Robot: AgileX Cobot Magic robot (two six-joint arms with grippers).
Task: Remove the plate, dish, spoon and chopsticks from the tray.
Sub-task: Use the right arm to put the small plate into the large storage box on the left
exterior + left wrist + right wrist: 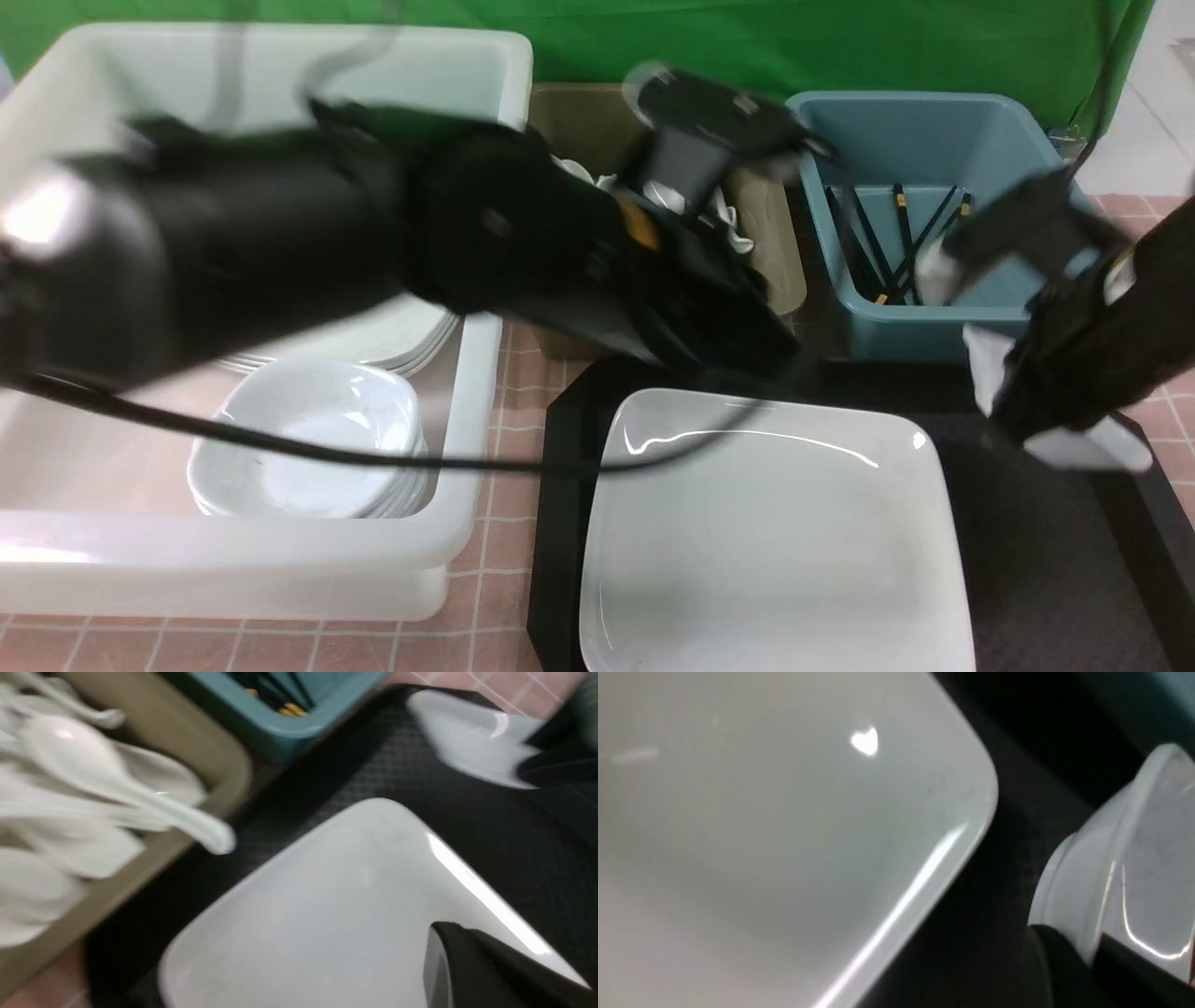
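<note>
well, starting at the left, the white tub (481, 392) holds a stack of small dishes (317, 439), and the blurred left arm reaches across above it. the left gripper (766, 345) is closed with nothing seen in it. it hovers over the far edge of the tray (1027, 560), just beside the olive tub (780, 252) where the spoons (93, 765) lie heaped

the plate (775, 541) lies flat on the left half of the tray. it is square, so it has no long axis, and one side faces the robot a little askew. it looks glossy, stiff and brittle, and i judge it slippery and heavy for a single pinch. lying flat, it offers only the raised rim to take hold of, at a side or a corner

behind the tray, the blue tub (934, 140) holds chopsticks (901, 243). they lean with their long axes running near to far, fanned apart

at the right, the right gripper (1027, 411) is pinched narrow on the rim of the dish (1106, 446), over the tray's far right part. the right wrist view shows the rim between the jaws. the dish looks small and light but just as slick, so it may swing or slip in a rim pinch. whether it is clear of the tray i cannot tell
</note>
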